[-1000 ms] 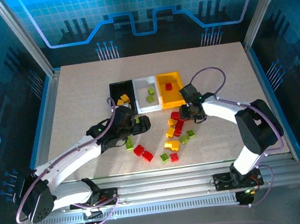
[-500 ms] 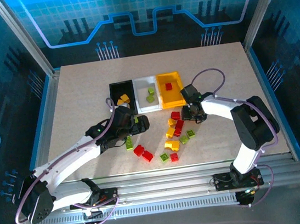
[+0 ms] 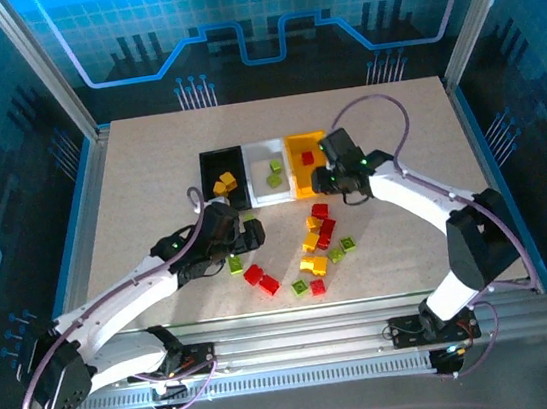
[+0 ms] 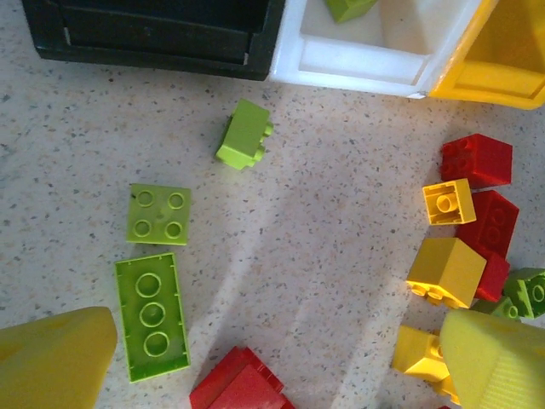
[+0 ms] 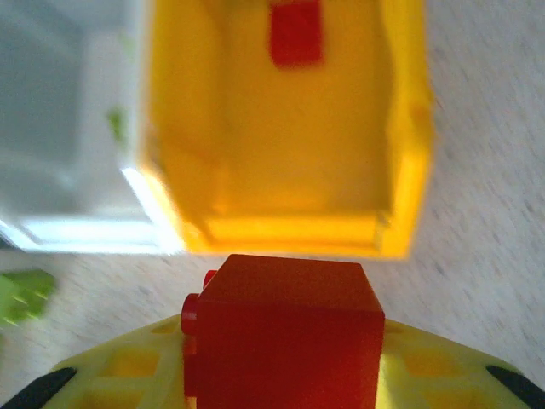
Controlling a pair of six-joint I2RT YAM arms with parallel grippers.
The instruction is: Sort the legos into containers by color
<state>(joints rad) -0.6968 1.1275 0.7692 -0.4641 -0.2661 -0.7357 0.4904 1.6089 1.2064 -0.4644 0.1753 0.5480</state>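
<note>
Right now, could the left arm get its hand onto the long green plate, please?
Probably yes: the left hand hangs open over the long green plate, with nothing covering it, though a red brick lies close beside it.

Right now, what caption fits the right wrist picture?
Right tool holds a red lego by the yellow bin, another red lego inside.

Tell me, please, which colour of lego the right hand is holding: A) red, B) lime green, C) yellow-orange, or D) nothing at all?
A: in the right wrist view a red lego sits clamped between the fingers of the right hand, with the yellow-orange bin just ahead of it.
</note>
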